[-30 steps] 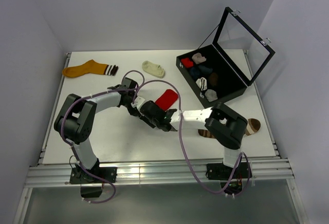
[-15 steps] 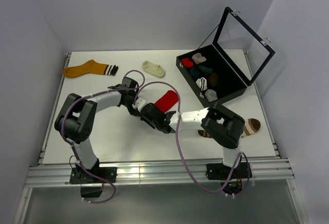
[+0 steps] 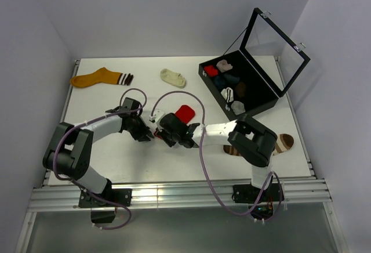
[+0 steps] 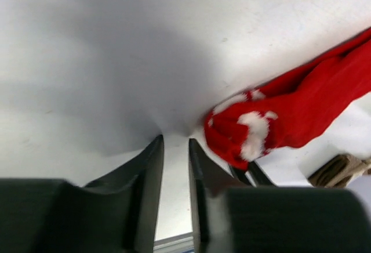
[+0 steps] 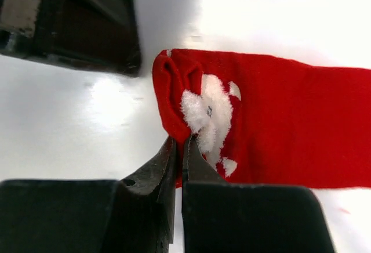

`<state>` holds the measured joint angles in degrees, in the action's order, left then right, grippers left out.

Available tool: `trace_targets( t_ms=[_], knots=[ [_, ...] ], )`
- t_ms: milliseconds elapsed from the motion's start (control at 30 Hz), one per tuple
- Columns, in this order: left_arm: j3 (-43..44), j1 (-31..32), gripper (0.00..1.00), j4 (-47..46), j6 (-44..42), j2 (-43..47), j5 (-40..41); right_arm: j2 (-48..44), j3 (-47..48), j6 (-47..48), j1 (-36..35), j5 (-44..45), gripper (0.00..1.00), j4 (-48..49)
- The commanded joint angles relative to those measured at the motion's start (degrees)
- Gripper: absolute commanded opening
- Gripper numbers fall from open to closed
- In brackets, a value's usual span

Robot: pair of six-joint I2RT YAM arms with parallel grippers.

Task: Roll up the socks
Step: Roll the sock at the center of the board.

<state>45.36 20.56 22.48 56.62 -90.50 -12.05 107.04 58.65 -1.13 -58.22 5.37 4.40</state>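
Observation:
A red sock [image 3: 185, 113] [image 5: 290, 119] lies mid-table, its near end folded over and showing white fluff. My right gripper [image 3: 173, 123] [image 5: 180, 145] is shut on that folded end. Just left of the sock, my left gripper [image 3: 146, 134] [image 4: 175, 148] hovers low over the bare table, jaws slightly apart with nothing between them; the red sock [image 4: 290, 111] is to its right. A cream ankle sock [image 3: 173, 78] lies at the back. A brown sock with pale stripes [image 3: 283, 143] lies at the right, partly hidden by the right arm.
An orange sock with a striped cuff [image 3: 95, 79] lies at the back left. A black case [image 3: 262, 99] with its lid raised stands at the back right and holds several rolled socks. The left gripper [image 5: 75, 21] shows dark at the upper left of the right wrist view.
The right gripper has closed on the red sock's folded end. The left gripper has let go, opened slightly and drawn back toward the left front. The sock looks shorter.

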Motion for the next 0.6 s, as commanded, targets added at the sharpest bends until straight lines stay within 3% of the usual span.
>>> trace_targets(
  t_ms=[0,167,333,567],
  knots=[
    [-1.2,-0.2,0.31,1.6,1.7,3.6,5.4,1.1,0.1,-5.5,1.2,-15.2,0.00,-7.1],
    [-2.6,-0.2,0.49,-0.4,3.3,9.3,5.9,1.5,0.0,-12.1,5.8,-28.0,0.00,-4.6],
    [-6.2,-0.2,0.65,-3.0,5.4,13.2,4.5,2.6,-2.4,-21.4,13.4,-42.4,0.00,4.6],
    [-8.9,0.4,0.61,-6.2,7.3,13.3,0.3,8.5,-5.4,-34.2,19.0,-50.7,0.00,14.5]
  ],
)
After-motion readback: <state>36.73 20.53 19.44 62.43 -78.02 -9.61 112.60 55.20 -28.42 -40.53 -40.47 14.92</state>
